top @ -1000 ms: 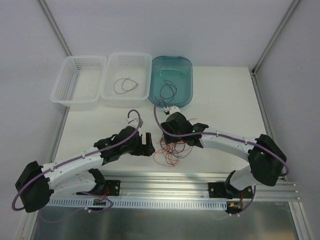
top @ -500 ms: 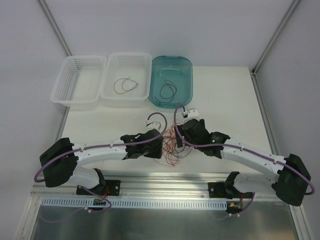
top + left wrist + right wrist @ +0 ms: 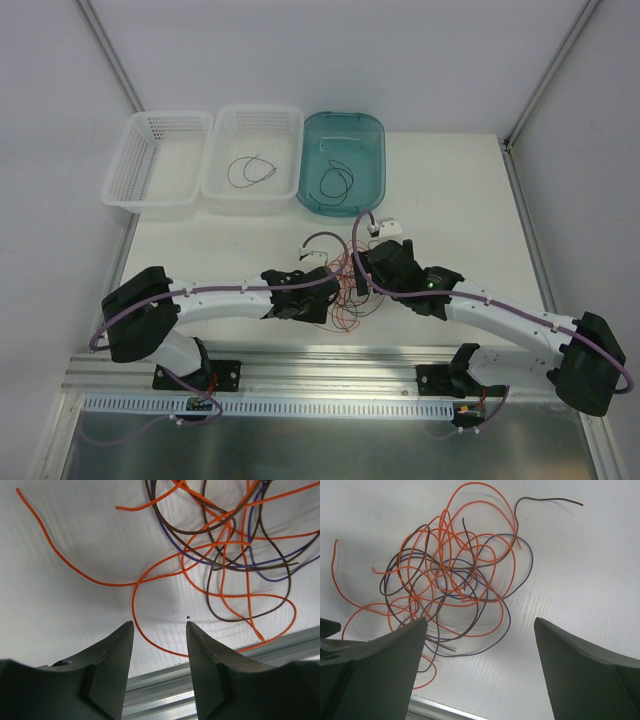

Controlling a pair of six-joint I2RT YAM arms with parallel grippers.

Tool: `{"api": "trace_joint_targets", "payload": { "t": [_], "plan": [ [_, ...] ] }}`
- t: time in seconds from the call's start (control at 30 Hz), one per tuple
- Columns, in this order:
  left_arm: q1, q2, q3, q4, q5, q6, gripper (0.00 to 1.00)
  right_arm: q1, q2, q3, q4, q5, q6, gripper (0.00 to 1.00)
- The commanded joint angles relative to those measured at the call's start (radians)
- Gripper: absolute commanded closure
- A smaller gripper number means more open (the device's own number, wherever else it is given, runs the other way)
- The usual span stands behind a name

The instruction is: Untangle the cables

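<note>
With left fingers (image 3: 107, 667) and right fingers (image 3: 375, 672) open and empty beside the cables (image 3: 451, 582), the reach step appeared in hand; next, 1 outlying orange strand (image 3: 133, 600) likely needed pinching.

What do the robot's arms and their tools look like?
Both the left arm and right arm have white links with bulky black joints, and a thin purple cable runs along each. The left tool and right tool each have two dark grey, wedge-shaped fingers tapering to blunt tips. A small green light glows on the right arm.
</note>
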Motion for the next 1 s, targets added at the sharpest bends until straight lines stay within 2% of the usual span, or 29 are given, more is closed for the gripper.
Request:
{"api": "trace_joint_targets", "payload": {
  "t": [0.0, 0.23, 0.33, 0.47, 0.5, 0.8, 0.9, 0.97],
  "plan": [
    [-0.008, 0.050, 0.035, -0.048, -0.026, -0.023, 0.54, 0.000, 0.001, -0.005, 0.033, -0.002, 0.016, 0.07],
    [-0.008, 0.099, 0.052, -0.052, -0.028, -0.026, 0.57, 0.000, -0.001, -0.014, 0.045, -0.016, 0.019, 0.07],
    [-0.008, 0.113, 0.052, -0.052, -0.030, -0.030, 0.63, 0.000, 0.011, -0.020, 0.068, -0.038, 0.025, 0.07],
    [-0.008, 0.115, 0.057, -0.052, -0.028, -0.026, 0.96, -0.002, 0.045, -0.017, 0.105, -0.087, 0.033, 0.07],
    [-0.008, 0.112, 0.057, -0.052, -0.030, -0.026, 1.00, 0.000, 0.053, -0.017, 0.112, -0.099, 0.034, 0.07],
    [-0.008, 0.044, 0.031, -0.052, -0.077, -0.020, 1.00, -0.002, 0.292, 0.052, 0.181, -0.243, 0.073, 0.07],
    [-0.008, 0.015, 0.023, -0.052, -0.105, -0.008, 1.00, -0.002, 0.389, 0.093, 0.142, -0.248, 0.083, 0.14],
    [-0.007, -0.010, 0.014, -0.051, -0.131, -0.004, 1.00, 0.000, 0.429, 0.107, 0.108, -0.234, 0.086, 0.25]
  ]
}}
